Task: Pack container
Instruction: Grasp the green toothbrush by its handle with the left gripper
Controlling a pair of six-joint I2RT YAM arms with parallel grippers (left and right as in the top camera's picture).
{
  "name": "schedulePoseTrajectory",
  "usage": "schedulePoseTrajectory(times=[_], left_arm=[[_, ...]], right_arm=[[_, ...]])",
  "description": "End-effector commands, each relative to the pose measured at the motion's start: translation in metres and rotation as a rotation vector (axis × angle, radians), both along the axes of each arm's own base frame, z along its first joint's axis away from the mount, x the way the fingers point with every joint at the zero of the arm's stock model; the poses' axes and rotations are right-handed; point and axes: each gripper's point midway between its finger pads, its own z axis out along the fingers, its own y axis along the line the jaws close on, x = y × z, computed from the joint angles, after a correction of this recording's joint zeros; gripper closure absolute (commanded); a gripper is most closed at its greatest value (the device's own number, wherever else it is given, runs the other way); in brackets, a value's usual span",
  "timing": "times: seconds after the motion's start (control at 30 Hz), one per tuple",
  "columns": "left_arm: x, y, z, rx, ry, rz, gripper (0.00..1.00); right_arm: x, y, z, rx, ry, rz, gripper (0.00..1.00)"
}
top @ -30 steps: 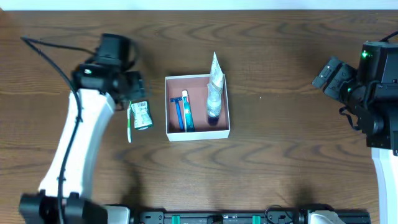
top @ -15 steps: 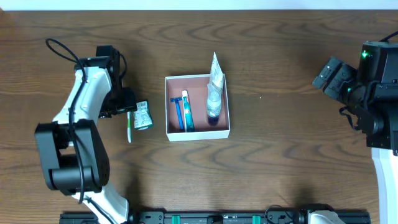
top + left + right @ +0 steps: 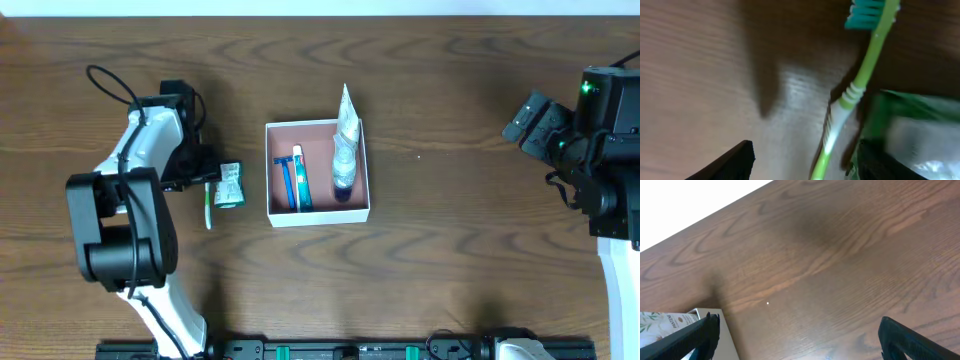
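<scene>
Container (image 3: 318, 160): count one, sitting square on the desk (image 3: 450, 260) near its middle, white walls, reddish-pink floor. Three items are lying inside it: one blue razor (image 3: 285, 180) and one blue-and-white tube (image 3: 301, 180) side by side toward the left wall, and one wrapped bottle (image 3: 343, 150) along the right wall, its wrapping tip reaching past the far wall. Two items are lying outside, just left of the container: one green-and-white packet (image 3: 230, 186) and one green toothbrush (image 3: 208, 205), the brush on the packet's outer side. Hands: two. Left hand (image 3: 203, 172) is hovering low over the toothbrush and packet. In the left wrist view its fingers are standing apart (image 3: 807, 165), with the toothbrush handle (image 3: 860, 85) running between them and the packet (image 3: 910, 135) close to the right finger; whether either finger is touching anything cannot be told. The container is lying near this hand, on the far side of the packet, not touching it. Right hand (image 3: 530, 120) is hanging at the desk's right edge, well apart from the container. In the right wrist view its fingers are spread wide (image 3: 797, 340) and gripping nothing, with a white corner of the container (image 3: 715, 314) and the bottle's printed wrapping showing at the lower left.
</scene>
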Motion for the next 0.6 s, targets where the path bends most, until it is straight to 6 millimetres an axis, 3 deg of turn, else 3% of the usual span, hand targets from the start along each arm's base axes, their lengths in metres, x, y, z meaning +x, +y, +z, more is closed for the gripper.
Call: schedulePoseTrajectory(times=[0.0, 0.57], left_arm=[[-0.0045, -0.0001, -0.0127, -0.014, 0.032, -0.009, 0.34], [0.0024, -0.0003, -0.0188, -0.017, 0.010, -0.013, 0.60]], right_arm=[[-0.0003, -0.0028, 0.0032, 0.004, -0.010, -0.017, 0.01], [-0.0002, -0.0028, 0.0032, 0.004, -0.010, -0.017, 0.01]])
